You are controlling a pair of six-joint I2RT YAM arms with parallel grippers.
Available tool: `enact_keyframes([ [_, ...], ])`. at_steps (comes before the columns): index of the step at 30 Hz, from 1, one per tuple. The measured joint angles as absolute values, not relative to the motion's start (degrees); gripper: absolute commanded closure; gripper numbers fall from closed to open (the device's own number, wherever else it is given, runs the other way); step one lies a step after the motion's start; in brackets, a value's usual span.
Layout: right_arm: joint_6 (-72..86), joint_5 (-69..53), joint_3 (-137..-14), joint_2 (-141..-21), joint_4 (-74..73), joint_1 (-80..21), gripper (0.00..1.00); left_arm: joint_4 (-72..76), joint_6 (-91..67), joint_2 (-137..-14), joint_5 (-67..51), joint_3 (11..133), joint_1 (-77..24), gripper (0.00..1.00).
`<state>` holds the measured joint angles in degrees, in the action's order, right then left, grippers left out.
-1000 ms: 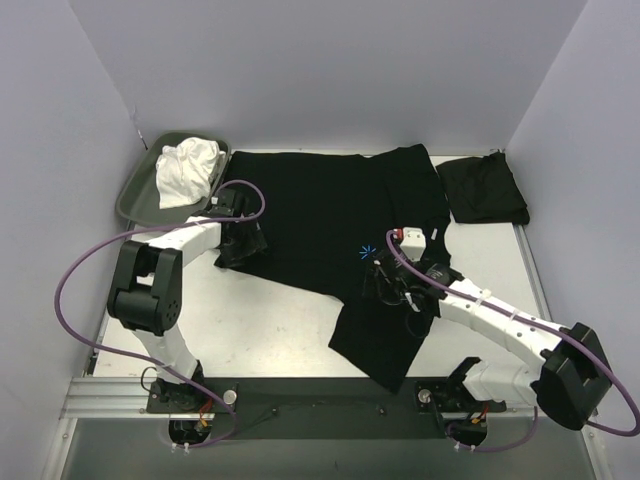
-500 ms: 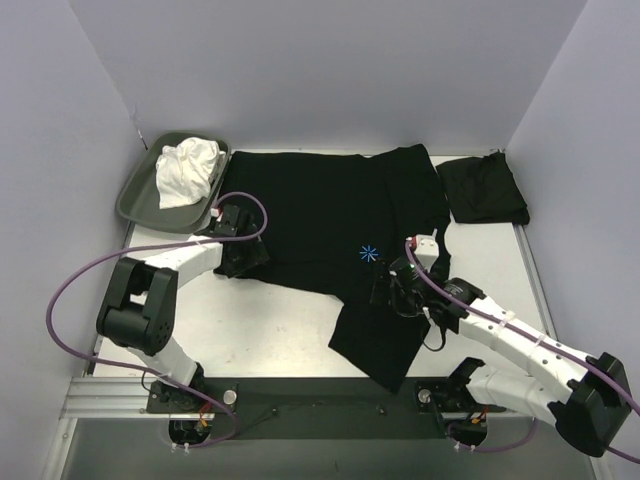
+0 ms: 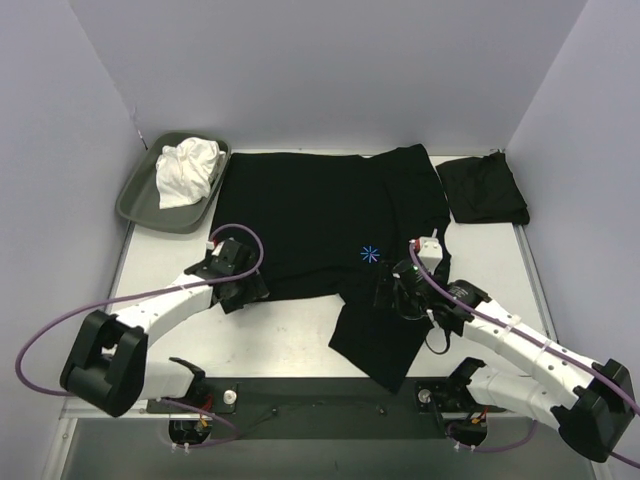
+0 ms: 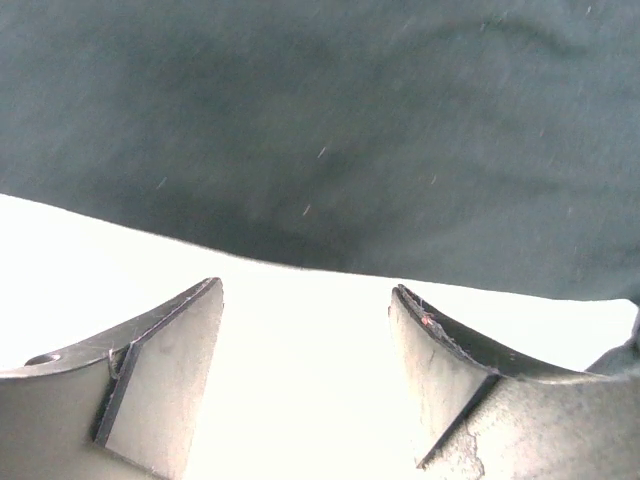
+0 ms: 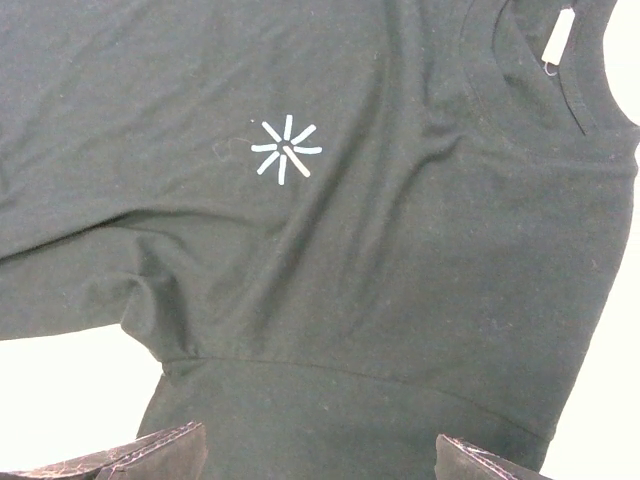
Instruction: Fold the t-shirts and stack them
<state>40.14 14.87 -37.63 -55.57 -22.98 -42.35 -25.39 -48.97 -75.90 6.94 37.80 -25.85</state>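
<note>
A black t-shirt (image 3: 320,210) lies spread across the table, one sleeve reaching toward the near edge; its small blue mark (image 3: 368,253) shows as a pale star (image 5: 285,150) in the right wrist view. A second black t-shirt (image 3: 483,190) lies folded at the back right. My left gripper (image 3: 243,290) sits at the spread shirt's near-left hem. In its wrist view the left gripper (image 4: 305,300) is open over bare white table, with the cloth edge (image 4: 350,130) just ahead. My right gripper (image 3: 392,290) hovers open over the sleeve seam, and nothing is between the right gripper's (image 5: 320,450) fingers.
A shallow grey-green tray (image 3: 140,205) at the back left holds a crumpled white cloth (image 3: 188,170). Grey walls close in the table on three sides. The shirt's collar and label (image 5: 555,40) lie to the right of the mark.
My left arm has drawn back toward the near edge, off the shirt's left side, and the cloth there lies flatter. The right gripper has shifted slightly right and nearer.
</note>
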Motion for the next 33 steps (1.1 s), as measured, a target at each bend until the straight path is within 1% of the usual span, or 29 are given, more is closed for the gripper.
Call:
enact_keyframes([
  [8, 40.16, 16.12, -37.67, -55.00, -26.13, -42.24, 0.00, -33.76, -49.98, -62.72, 8.73, 38.89, -25.96, 0.23],
  [13, 39.72, 16.25, -38.48, -57.74, -26.28, -38.83, 0.00, -39.05, -48.40, -58.81, 10.87, 47.00, -25.85, 0.23],
  [18, 38.96, 9.32, -37.54, -61.95, -18.06, -30.96, 0.00, -39.75, -46.52, -57.14, 10.70, 53.71, -25.50, 0.23],
  [22, 39.16, 4.64, -35.42, -66.67, -11.18, -26.28, 0.00, -39.81, -45.71, -55.66, 9.76, 54.87, -25.19, 0.23],
  [28, 40.91, -0.19, -31.44, -71.59, -5.85, -25.85, 0.00, -40.07, -44.42, -54.15, 8.47, 54.72, -24.64, 0.22],
  [33, 42.44, 0.56, -30.68, -71.90, -4.71, -25.63, 0.00, -39.77, -43.64, -52.97, 6.55, 53.45, -22.65, 0.22],
])
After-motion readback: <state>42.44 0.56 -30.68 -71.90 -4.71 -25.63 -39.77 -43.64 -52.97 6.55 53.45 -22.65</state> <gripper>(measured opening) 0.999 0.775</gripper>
